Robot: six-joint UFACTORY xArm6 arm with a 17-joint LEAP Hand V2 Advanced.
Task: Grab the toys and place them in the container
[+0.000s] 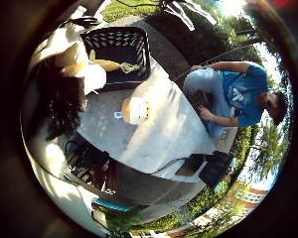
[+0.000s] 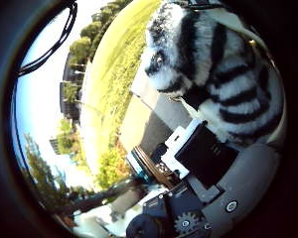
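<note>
You've got a striped zebra plush (image 2: pixel 223 74) hard against the palm, filling the upper right of the thumb-side frame. The robot hand (image 2: pixel 198 163) looks closed on it, though the fingers wrapping it are mostly hidden, so treat that as my read.

Next job is probably the carry: bring the plush over the black crate (image 1: pixel 120 52) at upper centre of the other frame and centre above its opening before releasing (the crate sits at the far end of the bench (image 1: pixel 159 134)).

Count: one zebra in hand, one pale round toy (image 1: pixel 135 110) alone on the bench near mid-frame, one crate with at least one yellowish toy (image 1: pixel 114 65) already inside.
</note>
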